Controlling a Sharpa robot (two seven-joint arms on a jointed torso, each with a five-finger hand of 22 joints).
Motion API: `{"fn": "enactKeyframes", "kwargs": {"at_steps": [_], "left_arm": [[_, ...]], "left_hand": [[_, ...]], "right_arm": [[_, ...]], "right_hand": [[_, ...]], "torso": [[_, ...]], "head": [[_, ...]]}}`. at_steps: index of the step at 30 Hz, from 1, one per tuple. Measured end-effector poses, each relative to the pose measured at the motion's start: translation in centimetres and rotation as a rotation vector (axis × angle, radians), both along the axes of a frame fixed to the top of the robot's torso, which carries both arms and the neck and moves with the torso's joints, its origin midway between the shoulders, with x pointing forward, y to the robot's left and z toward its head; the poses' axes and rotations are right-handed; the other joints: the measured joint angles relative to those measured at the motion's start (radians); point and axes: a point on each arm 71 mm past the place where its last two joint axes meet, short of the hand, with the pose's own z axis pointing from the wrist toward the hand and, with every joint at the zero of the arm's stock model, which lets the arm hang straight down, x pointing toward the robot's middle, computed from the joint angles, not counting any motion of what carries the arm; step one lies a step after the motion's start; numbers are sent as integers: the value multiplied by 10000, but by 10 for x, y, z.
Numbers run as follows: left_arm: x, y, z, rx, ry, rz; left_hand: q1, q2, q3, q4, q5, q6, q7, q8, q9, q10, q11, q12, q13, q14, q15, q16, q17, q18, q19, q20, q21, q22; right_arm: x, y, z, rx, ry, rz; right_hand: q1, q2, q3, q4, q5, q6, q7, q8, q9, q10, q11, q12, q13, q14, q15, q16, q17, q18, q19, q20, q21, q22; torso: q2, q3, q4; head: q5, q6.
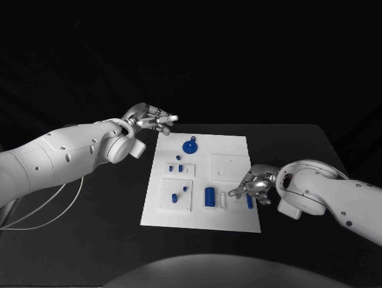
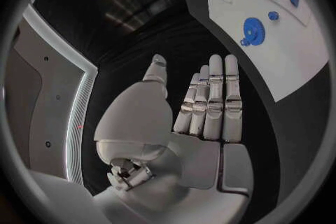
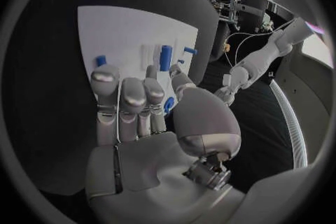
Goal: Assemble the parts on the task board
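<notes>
The task board (image 1: 234, 219) lies in the middle of the tabletop (image 1: 113, 234). A round part (image 1: 189, 146) sits near the board's far edge. A cylinder part (image 1: 209, 196) lies near its near edge. The left hand (image 1: 153, 122) is just beyond the board's far left corner. The right hand (image 1: 253, 186) is over the board's right edge, beside a small part (image 1: 250, 203).

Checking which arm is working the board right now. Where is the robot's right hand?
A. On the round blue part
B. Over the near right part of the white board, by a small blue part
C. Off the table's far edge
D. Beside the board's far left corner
B: in the head view the right hand sits over the near right part of the task board, close to a small blue part; the left hand is at the far left corner.
</notes>
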Motion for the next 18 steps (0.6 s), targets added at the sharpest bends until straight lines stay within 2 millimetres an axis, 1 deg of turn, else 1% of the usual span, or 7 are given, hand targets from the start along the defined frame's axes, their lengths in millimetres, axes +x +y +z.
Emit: {"fn": "enactKeyframes", "kwargs": {"at_steps": [2, 4, 6, 9, 13, 14, 18], "left_arm": [[0, 1, 0, 36, -36, 45], [0, 1, 0, 52, -60, 79], [-1, 0, 1, 54, -81, 97], [-1, -1, 1, 47, -102, 102], [-1, -2, 1, 30, -127, 117], [-1, -2, 1, 24, -134, 117], [-1, -3, 2, 11, -153, 123]], "left_hand": [[132, -238, 104, 566, 0, 0, 0, 0, 0, 81, -20, -12, 0, 62, 1, -10, -31, 0, 20, -20, 4, 0], [199, -305, 99, 718, 0, 0, 0, 0, 0, 82, -20, -12, 0, 86, -24, -40, -37, 0, 20, -19, 4, 0], [284, -219, 118, 738, 0, 0, 0, 0, 0, 216, -42, -13, 3, 98, -36, -41, -37, 0, 19, -19, 4, 0], [278, -169, 48, 600, 0, 0, 0, 0, 0, 241, -40, -12, 2, 98, -36, -41, -37, 0, 18, -18, 4, 1], [183, -187, -16, 650, 0, 0, 0, 0, -1, 241, -39, -12, 2, 98, -36, -41, -37, 0, 17, -17, 4, 1], [184, -186, -52, 728, 0, 0, 0, 0, -1, 241, -40, -12, 2, 98, -36, -94, -52, -89, 17, -17, 4, 1], [231, -233, -85, 859, 0, 0, 0, 0, 0, 241, -40, -12, 2, 98, -36, -157, -79, -157, 17, -16, 4, 1]], "right_arm": [[8, -10, 7, -177, -279, -127], [14, -19, 10, -402, -490, -243], [19, -30, 11, -714, -668, -358], [23, -39, 11, -1064, -833, -426], [26, -48, 11, -1610, -1034, -412], [27, -49, 11, -1757, -1076, -380], [27, -49, 8, -2129, -1122, -275]], "right_hand": [[83, 83, -31, -31, 0, -89, 95, 0, -996, 45, 46, 91, 0, -36, 36, 56, 43, 0, 22, 22, 70, 0], [116, 116, -8, -54, 0, -125, 131, 0, -1373, 45, 46, 92, 0, -36, 35, 56, 43, 0, 23, 22, 71, 0], [159, 159, 142, -172, 0, -126, 132, 0, -1730, 24, 67, 92, -1, -36, 36, 56, 42, 0, 23, 22, 71, 0], [184, 133, 295, -214, 0, -127, 132, 0, -1962, 23, 68, 92, -1, -36, 35, 56, 42, 0, 23, 22, 99, 0], [211, 106, 415, -222, 0, -115, 144, 0, -2151, 24, 67, 91, -1, -36, 36, 109, 72, 0, 21, 20, 143, 0], [208, 103, 458, -178, 0, -88, 172, 0, -2200, 24, 67, 91, -1, -36, 36, 109, 72, 0, 20, 20, 176, 0], [144, -131, 630, -7, 0, -42, 137, 0, -2328, 24, 66, 91, -2, -36, 35, 109, 72, -1, 20, 20, 176, 0]], "torso": [[0, 5, 2], [2, 7, 5], [6, 8, 13], [12, 8, 18], [22, 2, 24], [21, -3, 29], [18, -14, 37]], "head": [[-39, 35], [-73, 60], [-104, 76], [-119, 87], [-132, 91], [-141, 90], [-146, 78]]}}
